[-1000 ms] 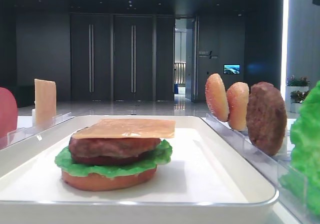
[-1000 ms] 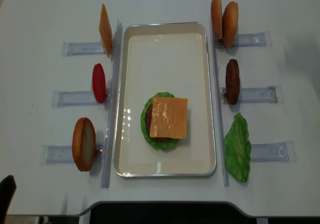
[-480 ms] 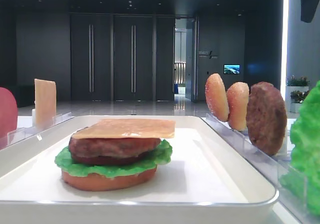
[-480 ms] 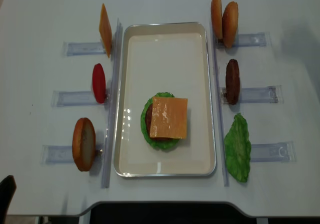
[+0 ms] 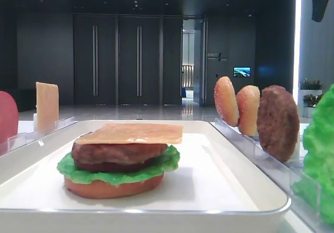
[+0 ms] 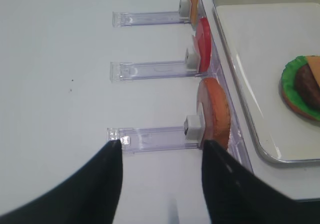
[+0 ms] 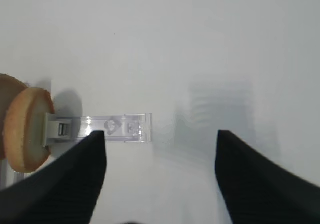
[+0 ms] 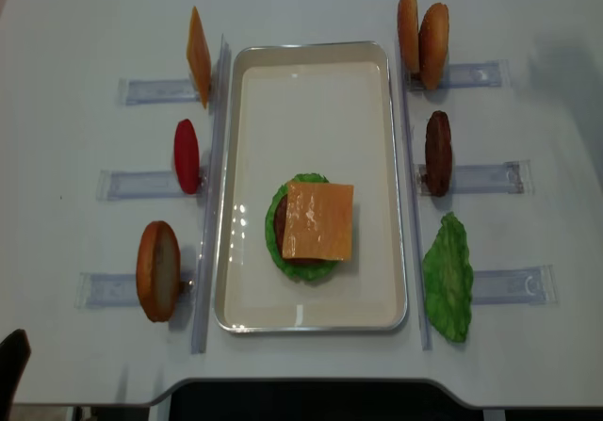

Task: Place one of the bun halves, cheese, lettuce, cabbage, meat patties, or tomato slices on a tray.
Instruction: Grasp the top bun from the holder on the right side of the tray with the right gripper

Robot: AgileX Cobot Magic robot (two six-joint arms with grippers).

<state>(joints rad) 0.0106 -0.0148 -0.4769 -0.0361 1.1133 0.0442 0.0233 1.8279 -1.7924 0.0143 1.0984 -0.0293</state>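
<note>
On the white tray (image 8: 311, 54) lies a stack: bottom bun (image 5: 112, 187), lettuce (image 8: 275, 242), meat patty (image 5: 117, 154) and a cheese slice (image 8: 318, 219) on top. Two bun halves (image 8: 421, 37) stand upright in the far right rack, and one of them (image 7: 27, 129) shows at the left edge of the right wrist view. My right gripper (image 7: 161, 139) hovers open over bare table right of that rack, holding nothing. My left gripper (image 6: 161, 146) is open and empty, over the table just before the near left rack's bun (image 6: 216, 113).
Clear slotted racks flank the tray. On the left they hold a cheese slice (image 8: 199, 56), a tomato slice (image 8: 187, 155) and a bun (image 8: 158, 270). On the right stand a patty (image 8: 438, 153) and a lettuce leaf (image 8: 448, 275). A dark arm part (image 5: 321, 1) hangs at the exterior view's top right.
A dark part of the right arm has come into the top right corner of the exterior view. The food and the left arm have not moved.
</note>
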